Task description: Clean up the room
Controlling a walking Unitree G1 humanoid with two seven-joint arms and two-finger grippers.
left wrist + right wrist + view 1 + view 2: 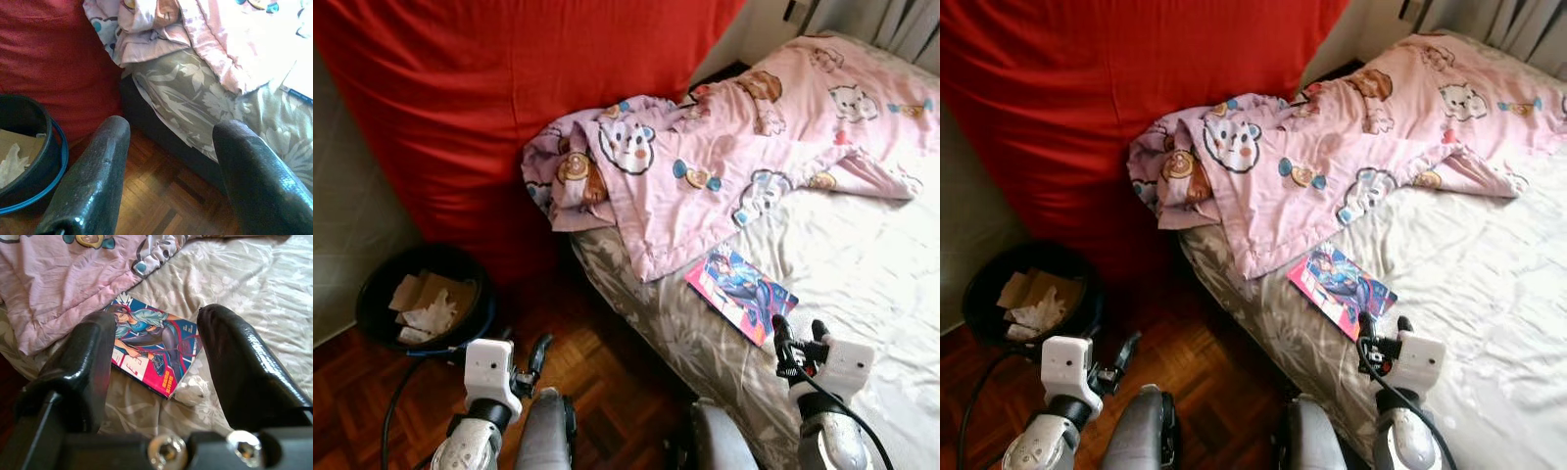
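Black-fingered and empty, our right gripper [154,367] hovers low over the bed [862,284], jaws spread wide, aimed at the comic [740,293] just ahead of it. Our left gripper [171,161] hangs over the parquet floor [597,372], jaws likewise apart and holding nothing. The comic lies flat on the sheet near the bed's edge, a small white wad [191,390] touching its near corner. Beyond it the pink blanket [705,157] is heaped, its hem just beside the comic. To our left a black bin [423,294] of paper scraps stands on the floor against the red hanging cloth. We judge the comic the likely pick. Being thin and flat on soft bedding, it may slide away, or the fingers may pinch sheet or blanket hem with it.
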